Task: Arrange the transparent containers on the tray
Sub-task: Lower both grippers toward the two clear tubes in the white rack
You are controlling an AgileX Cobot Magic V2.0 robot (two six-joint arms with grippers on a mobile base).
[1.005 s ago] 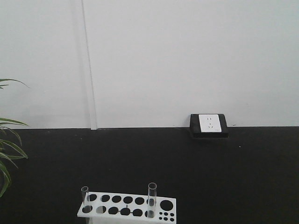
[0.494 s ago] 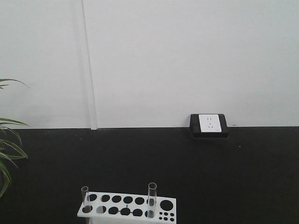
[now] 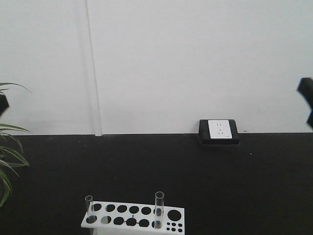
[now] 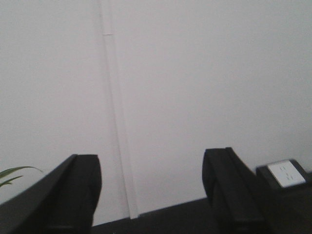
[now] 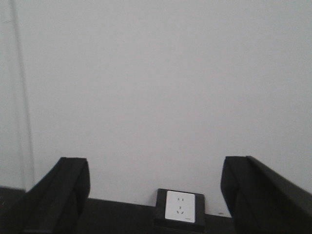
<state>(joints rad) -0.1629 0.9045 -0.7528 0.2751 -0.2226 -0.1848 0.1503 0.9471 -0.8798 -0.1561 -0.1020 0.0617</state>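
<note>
Two transparent containers stand upright in a white rack (image 3: 132, 216) with round holes at the bottom of the front view: one tube (image 3: 89, 207) at its left end, one tube (image 3: 159, 209) right of its middle. The tray is out of view. My left gripper (image 4: 152, 192) is open, raised and facing the white wall, with nothing between its black fingers (image 4: 78, 195). My right gripper (image 5: 155, 195) is open too, equally empty, looking at the wall over the table's far edge. Dark parts of both arms show at the front view's left edge (image 3: 2, 104) and right edge (image 3: 306, 98).
A black table surface (image 3: 195, 186) runs back to a white wall. A white socket in a black block (image 3: 219, 130) sits at the wall, also seen as the socket (image 5: 179, 205) between my right fingers. Plant leaves (image 3: 7, 161) reach in from the left.
Dark parts of both arms have come into the front view at its left and right edges. The rack and its two tubes have not moved.
</note>
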